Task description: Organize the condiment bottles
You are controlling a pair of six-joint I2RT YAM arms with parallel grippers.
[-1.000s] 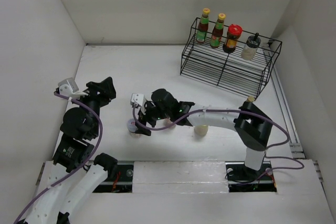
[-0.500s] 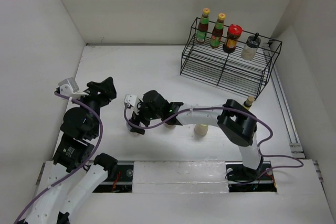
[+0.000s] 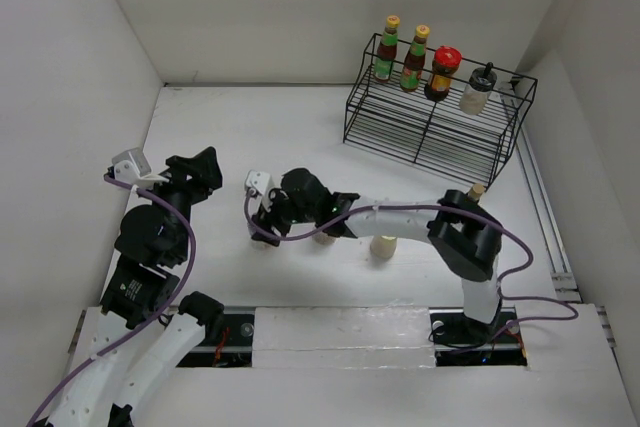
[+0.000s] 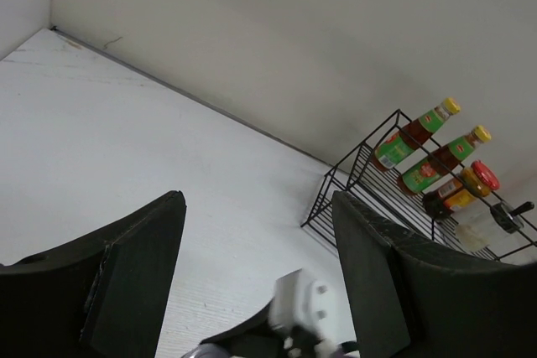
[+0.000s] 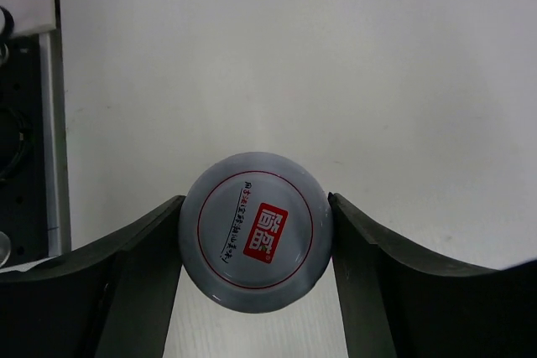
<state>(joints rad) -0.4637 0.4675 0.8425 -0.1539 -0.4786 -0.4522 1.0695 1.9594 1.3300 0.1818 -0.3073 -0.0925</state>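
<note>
Right pincer (image 5: 254,207) gripped white-lidded jar (image 5: 254,236), pads touching lid both sides; jar just off worktop (image 5: 252,56), well apart from rack (image 3: 430,132). Judged: squeeze firm and centred, lift straight up. Left pincer (image 4: 256,207) parted, empty

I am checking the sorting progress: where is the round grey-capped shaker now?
In the right wrist view, the round grey-capped shaker is clasped by the right gripper; from above, this is left of centre, far from the black wire rack.

White-lidded jar (image 5: 255,232) upright between fingers (image 5: 138,274)
</note>
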